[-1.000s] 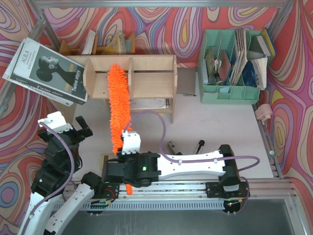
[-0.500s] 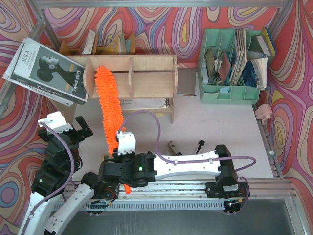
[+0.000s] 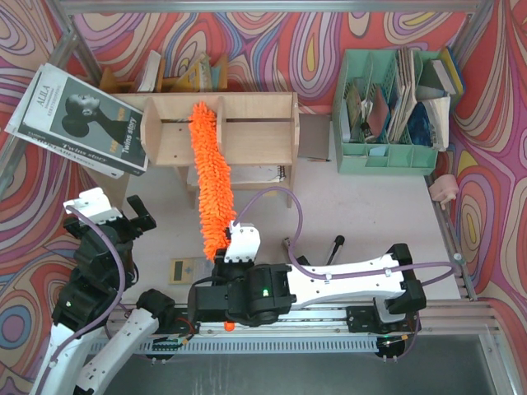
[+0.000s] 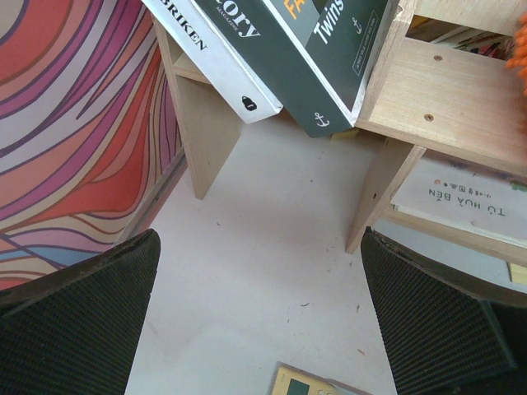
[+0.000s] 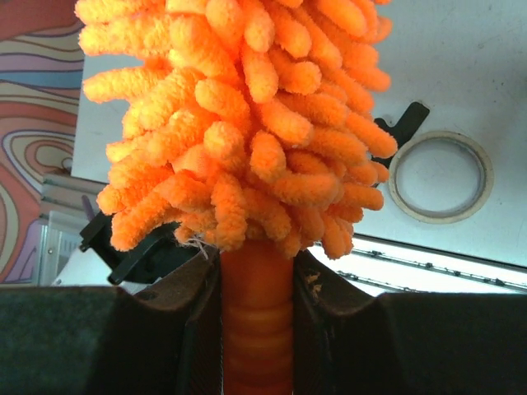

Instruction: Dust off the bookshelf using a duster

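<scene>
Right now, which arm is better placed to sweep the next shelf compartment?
Right. The right hand is shut on the duster, whose tip reaches the shelf. The left hand is open and empty.

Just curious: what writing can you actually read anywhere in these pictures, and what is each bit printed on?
"Twins story": dark book cover leaning on the bookshelf.
"BRIKEN": white book edge beside that cover.
"TU HOA BEN", roughly: white pad lying under the bookshelf.
The heading at the cover's top corner and the papers in the green organizer are too small or blurred to read.
</scene>
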